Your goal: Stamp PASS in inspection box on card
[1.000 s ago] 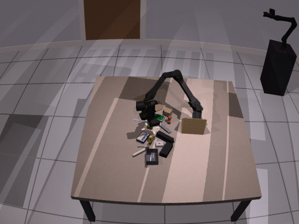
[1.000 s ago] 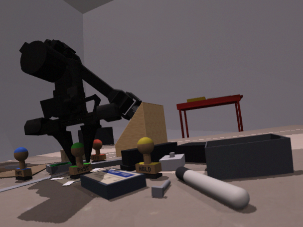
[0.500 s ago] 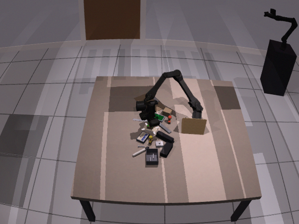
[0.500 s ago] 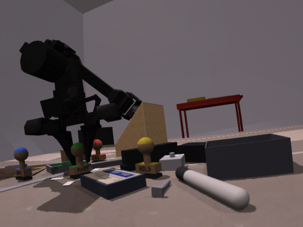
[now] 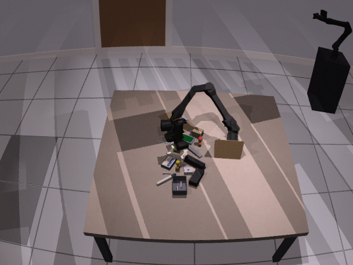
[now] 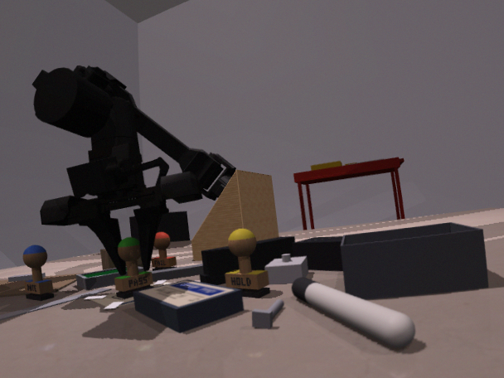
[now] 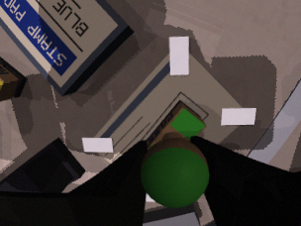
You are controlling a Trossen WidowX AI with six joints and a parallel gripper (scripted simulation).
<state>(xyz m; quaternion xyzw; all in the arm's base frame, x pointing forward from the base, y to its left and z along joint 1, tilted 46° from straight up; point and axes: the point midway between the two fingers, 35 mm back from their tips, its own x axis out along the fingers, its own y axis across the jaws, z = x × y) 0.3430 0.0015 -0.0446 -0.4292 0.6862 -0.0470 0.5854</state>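
Note:
My gripper [image 6: 134, 268] [image 7: 168, 145] points down and is shut on the PASS stamp [image 6: 133, 283] [image 7: 175, 174] by its green-topped knob handle. The stamp is upright and low over the card [image 7: 190, 79], its base within or right over the inspection box [image 7: 181, 93], whose outline shows at the base's far end. I cannot tell whether its face touches the card. White tabs lie at the card's corners. The underside of the stamp and any print are hidden. The open green ink pad [image 5: 188, 139] [image 6: 99, 278] lies behind the card.
The closed blue stamp pad [image 5: 168, 162] [image 6: 188, 304] [image 7: 61, 40] lies beside the card. The HOLD stamp [image 6: 248, 279], FAIL stamp [image 6: 163, 262] and a blue-topped stamp [image 6: 38, 287] stand around. A grey bin [image 6: 414, 265], a white rod [image 6: 352, 311], black blocks and a wooden wedge [image 6: 259, 207] also stand near.

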